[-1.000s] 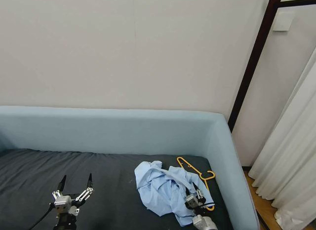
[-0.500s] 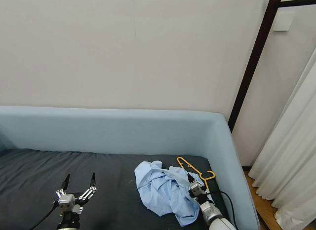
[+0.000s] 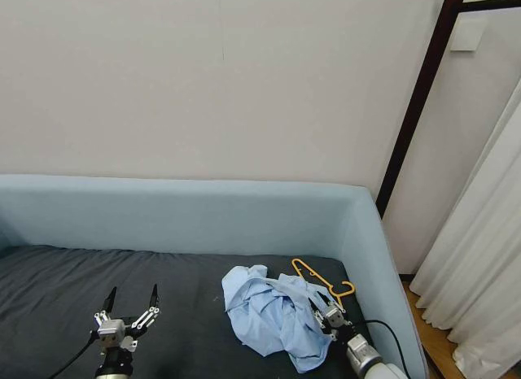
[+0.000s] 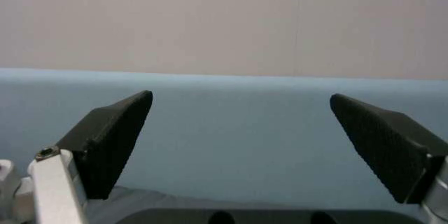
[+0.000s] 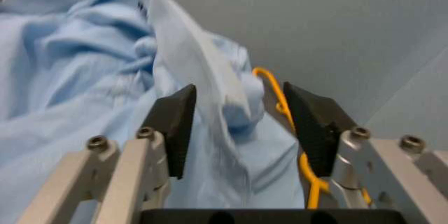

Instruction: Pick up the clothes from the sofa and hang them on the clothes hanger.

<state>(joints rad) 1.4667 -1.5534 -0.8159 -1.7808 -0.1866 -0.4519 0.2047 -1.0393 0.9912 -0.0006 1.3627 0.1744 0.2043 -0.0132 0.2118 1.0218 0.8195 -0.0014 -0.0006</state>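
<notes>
A crumpled light blue shirt (image 3: 264, 314) lies on the dark seat of the sofa (image 3: 187, 216), toward its right end. An orange hanger (image 3: 319, 276) lies partly under the shirt's far right side. My right gripper (image 3: 324, 307) sits at the shirt's right edge. In the right wrist view my right gripper (image 5: 242, 114) is open, a raised fold of the shirt (image 5: 84, 66) stands between its fingers, and the hanger wire (image 5: 280, 95) runs just beyond. My left gripper (image 3: 130, 307) hovers open over the bare seat, well left of the shirt, facing the backrest (image 4: 238, 129).
The sofa's light blue armrest (image 3: 383, 273) rises right beside the shirt. Past it stand a dark door frame (image 3: 411, 127) and a white curtain (image 3: 480, 265). The dark seat cushion (image 3: 49, 281) stretches bare to the left.
My right gripper has pushed forward into the shirt's right edge and shifted slightly right. My left gripper has drifted a little right, still open.
</notes>
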